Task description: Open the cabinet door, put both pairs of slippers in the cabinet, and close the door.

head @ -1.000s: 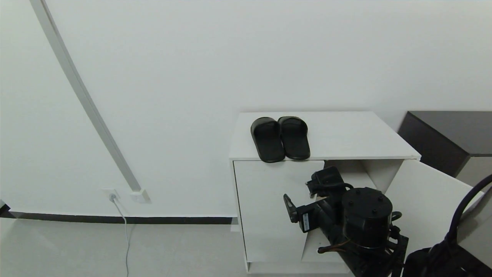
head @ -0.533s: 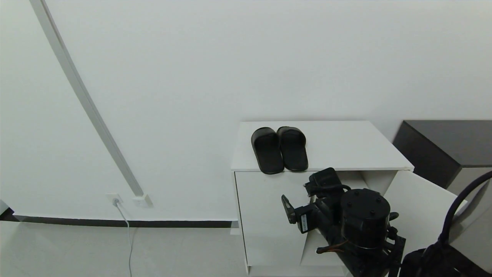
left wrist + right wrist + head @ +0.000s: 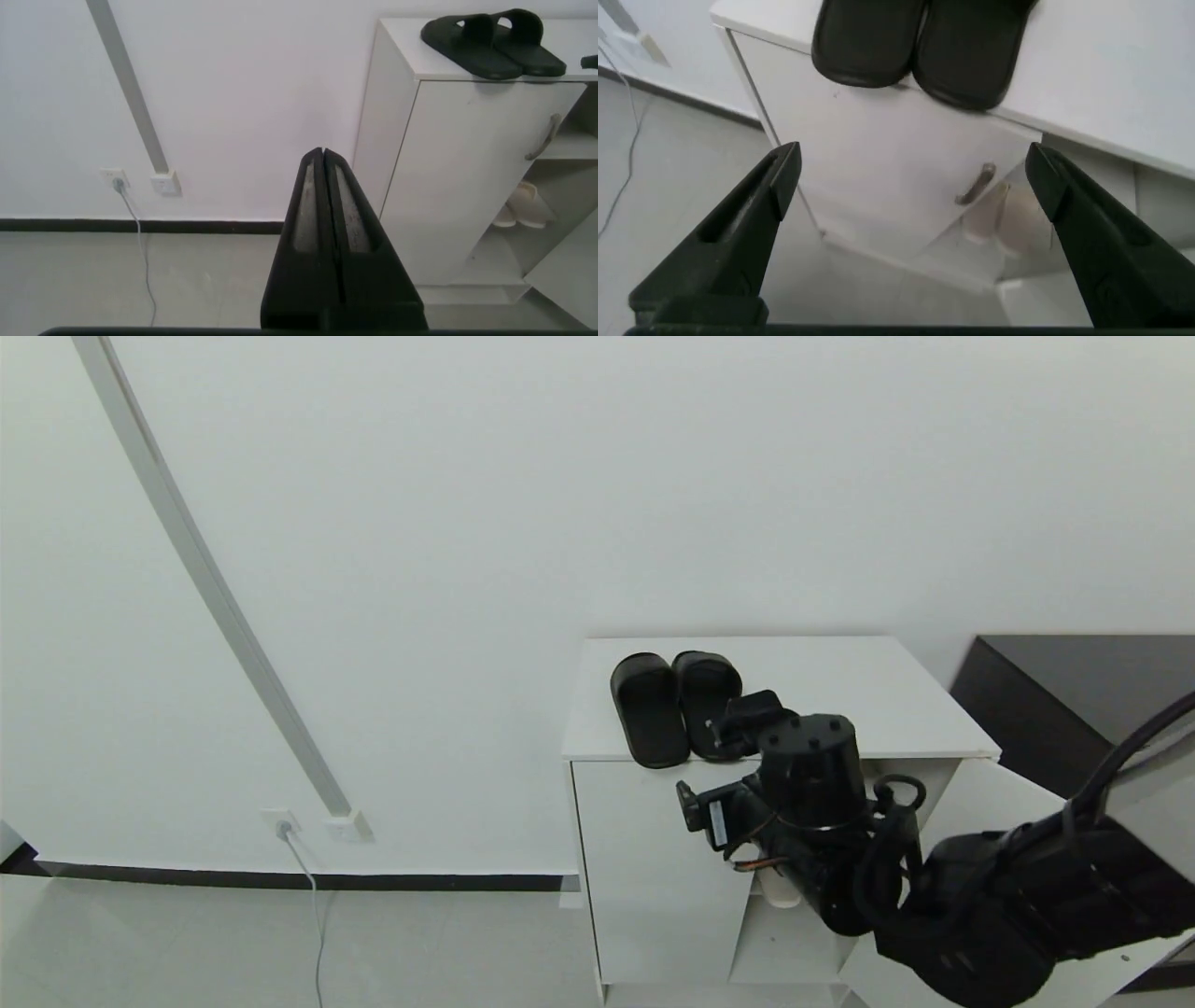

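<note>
A pair of black slippers (image 3: 677, 707) lies on top of the white cabinet (image 3: 840, 691), heels at its front edge. My right gripper (image 3: 738, 723) hangs just in front of the right-hand slipper, at the level of the top. In the right wrist view that gripper (image 3: 913, 159) is open, the black slippers (image 3: 915, 37) ahead between its fingers. The cabinet's right door (image 3: 990, 803) stands open and the left door (image 3: 653, 868) is closed. A white pair (image 3: 519, 205) sits on a shelf inside. My left gripper (image 3: 323, 187) is shut and empty, well off the cabinet's left side.
A dark piece of furniture (image 3: 1074, 681) stands right of the cabinet. A wall socket with a cable (image 3: 280, 821) and a slanted grey conduit (image 3: 187, 551) are on the wall at left. Bare floor lies left of the cabinet. The left door's handle (image 3: 974, 184) is at its inner edge.
The head camera has shifted, so the cabinet sits lower in the picture. My right arm has moved a little, without rising, at the cabinet top's front edge by the black slippers.
</note>
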